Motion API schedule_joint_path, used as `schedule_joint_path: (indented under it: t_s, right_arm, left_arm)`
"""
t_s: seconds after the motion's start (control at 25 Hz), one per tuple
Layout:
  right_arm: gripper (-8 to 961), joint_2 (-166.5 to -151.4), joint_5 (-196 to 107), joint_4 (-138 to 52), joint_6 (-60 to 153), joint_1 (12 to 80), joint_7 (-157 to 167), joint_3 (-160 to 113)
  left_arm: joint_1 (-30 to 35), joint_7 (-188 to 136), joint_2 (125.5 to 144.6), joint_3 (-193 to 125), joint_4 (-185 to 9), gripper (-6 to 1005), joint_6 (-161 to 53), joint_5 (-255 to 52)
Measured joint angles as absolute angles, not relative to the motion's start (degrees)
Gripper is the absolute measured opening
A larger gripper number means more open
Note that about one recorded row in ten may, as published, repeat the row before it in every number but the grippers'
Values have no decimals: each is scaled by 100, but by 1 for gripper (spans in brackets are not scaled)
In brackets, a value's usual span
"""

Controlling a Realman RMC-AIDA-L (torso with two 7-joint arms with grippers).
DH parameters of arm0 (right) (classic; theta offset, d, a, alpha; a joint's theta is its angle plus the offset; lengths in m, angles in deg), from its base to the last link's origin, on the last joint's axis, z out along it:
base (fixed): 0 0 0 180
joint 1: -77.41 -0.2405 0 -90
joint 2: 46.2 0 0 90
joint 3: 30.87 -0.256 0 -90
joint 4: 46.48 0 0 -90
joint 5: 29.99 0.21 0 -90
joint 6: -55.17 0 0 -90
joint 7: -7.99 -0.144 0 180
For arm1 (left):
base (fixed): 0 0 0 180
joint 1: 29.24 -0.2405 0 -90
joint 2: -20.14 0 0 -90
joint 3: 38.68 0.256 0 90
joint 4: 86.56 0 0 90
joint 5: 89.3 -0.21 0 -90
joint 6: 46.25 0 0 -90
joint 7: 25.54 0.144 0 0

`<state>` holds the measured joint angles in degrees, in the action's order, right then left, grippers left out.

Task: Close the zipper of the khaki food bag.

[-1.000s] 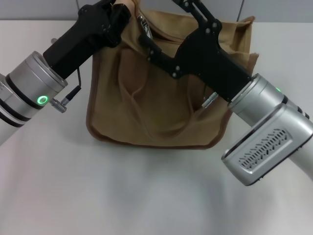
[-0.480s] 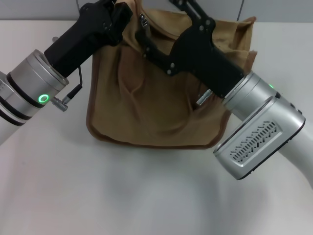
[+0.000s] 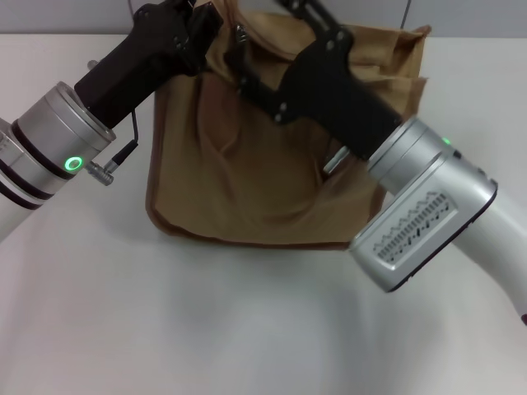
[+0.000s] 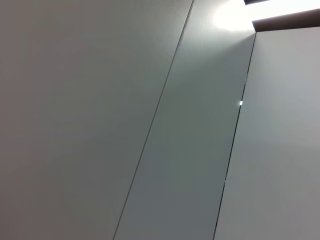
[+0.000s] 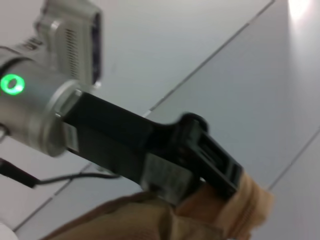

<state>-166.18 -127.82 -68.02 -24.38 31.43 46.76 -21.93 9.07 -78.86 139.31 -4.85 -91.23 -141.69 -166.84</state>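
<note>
The khaki food bag stands upright on the white table, its front face toward me. My left gripper is at the bag's top left corner. In the right wrist view this left gripper is shut on a bunch of the bag's tan fabric. My right gripper reaches over the bag from the right to its top edge, close to the zipper's small silver slider. The arm and the picture's top edge hide the rest of the zipper line.
The white table stretches in front of the bag and to both sides. A grey panelled wall fills the left wrist view. A thin black cable hangs from my left wrist beside the bag.
My right arm has swung left and farther back over the bag top. The front fabric has shifted and the handle loop shows less. The left gripper has held its place.
</note>
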Motion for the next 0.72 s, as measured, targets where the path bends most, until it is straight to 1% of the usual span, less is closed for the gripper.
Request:
schedule_joint_path:
  t_s: [0.72]
  right_arm:
    - [817, -16617, -13489, -7009, -2162, 3286, 4634, -2977]
  left_arm:
    - [900, -7856, 13932, -486, -9129, 20, -14160, -16681]
